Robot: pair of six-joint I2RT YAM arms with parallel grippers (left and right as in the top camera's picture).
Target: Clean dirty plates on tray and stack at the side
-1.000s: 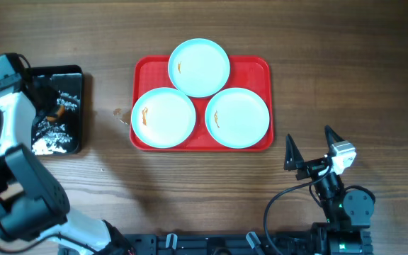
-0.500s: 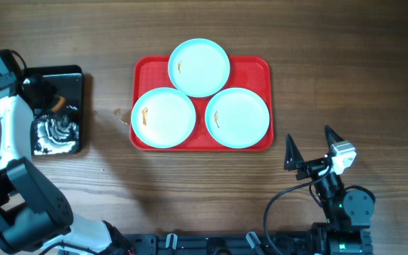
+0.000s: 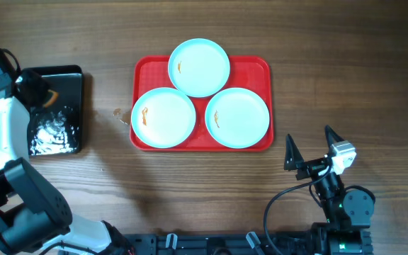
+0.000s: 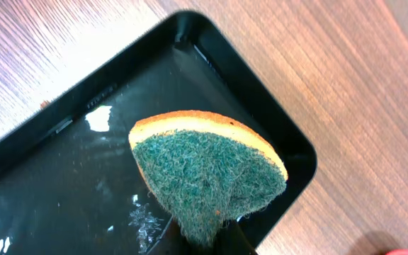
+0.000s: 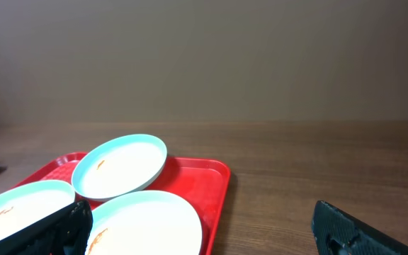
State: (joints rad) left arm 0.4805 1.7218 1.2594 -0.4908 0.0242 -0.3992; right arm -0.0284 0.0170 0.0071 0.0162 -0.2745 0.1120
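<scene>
Left wrist: left jaws grip scouring sponge (image 4: 207, 177) over black tray (image 4: 48, 191) | overhead: right jaws wide; three plates (image 3: 199, 67) on red tray (image 3: 258, 68)

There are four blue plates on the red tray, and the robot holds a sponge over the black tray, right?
Not four: the overhead view shows three plates on the red tray. The sponge held over the black tray is right.
</scene>
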